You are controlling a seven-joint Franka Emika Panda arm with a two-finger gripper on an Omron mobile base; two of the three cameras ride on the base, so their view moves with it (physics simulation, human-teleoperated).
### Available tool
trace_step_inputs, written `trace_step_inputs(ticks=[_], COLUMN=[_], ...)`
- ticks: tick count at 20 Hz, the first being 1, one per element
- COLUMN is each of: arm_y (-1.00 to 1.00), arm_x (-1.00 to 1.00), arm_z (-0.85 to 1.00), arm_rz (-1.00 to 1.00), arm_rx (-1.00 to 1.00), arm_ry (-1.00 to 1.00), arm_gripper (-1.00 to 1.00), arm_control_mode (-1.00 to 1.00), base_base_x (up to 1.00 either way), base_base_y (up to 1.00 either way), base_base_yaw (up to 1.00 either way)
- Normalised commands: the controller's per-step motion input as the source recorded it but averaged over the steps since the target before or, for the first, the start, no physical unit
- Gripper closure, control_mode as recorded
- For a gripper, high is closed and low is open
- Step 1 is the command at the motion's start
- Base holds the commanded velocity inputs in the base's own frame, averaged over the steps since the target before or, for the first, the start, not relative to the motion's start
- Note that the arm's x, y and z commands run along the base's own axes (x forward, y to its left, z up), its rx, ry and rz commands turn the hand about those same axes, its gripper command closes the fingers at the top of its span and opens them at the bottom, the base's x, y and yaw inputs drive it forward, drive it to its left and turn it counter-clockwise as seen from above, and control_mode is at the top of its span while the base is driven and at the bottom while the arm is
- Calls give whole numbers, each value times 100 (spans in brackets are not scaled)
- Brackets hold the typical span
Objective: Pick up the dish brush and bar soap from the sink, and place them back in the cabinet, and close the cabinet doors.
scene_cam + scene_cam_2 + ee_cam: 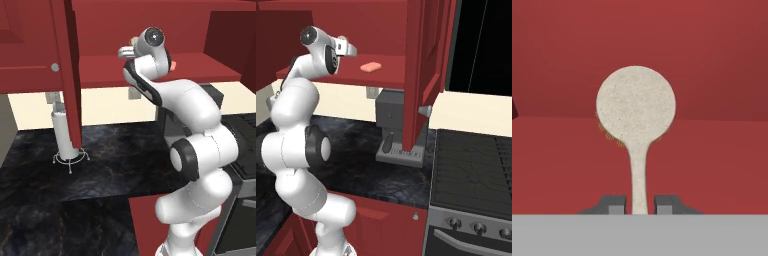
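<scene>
In the hand view my gripper (640, 202) is shut on the thin pale handle of the dish brush (636, 107). The brush's round whitish head stands out ahead over the red shelf of the cabinet (712, 160). My gripper (350, 49) is at shelf height inside the open cabinet (387, 76). The salmon-orange bar soap (370, 66) lies on the shelf a little to its right. From the left base view the gripper (128, 51) is partly behind the arm, and an edge of the bar soap (173, 65) peeks out. The cabinet doors (67, 75) (426, 60) stand open. The sink is out of view.
A white paper towel holder (65, 137) stands on the dark counter (110, 160) under the left door. A grey appliance (398, 132) sits on the counter below the right door. A black stove (476, 165) is at the right.
</scene>
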Motion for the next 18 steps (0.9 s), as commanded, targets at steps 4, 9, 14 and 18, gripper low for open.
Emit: trace_step_inputs(ticks=[4, 9, 14, 18], arm_y=[0, 0, 0, 0], arm_x=[21, 15, 5, 3], arm_z=[-29, -26, -21, -14], arm_rz=[0, 0, 0, 0], arm_rx=[0, 0, 0, 0], arm_ry=[-5, -1, 0, 1], arm_gripper=[100, 100, 100, 100], arm_control_mode=[-100, -100, -100, -100], base_base_x=[0, 0, 0, 0], base_base_y=[0, 0, 0, 0], base_base_yaw=[0, 0, 0, 0])
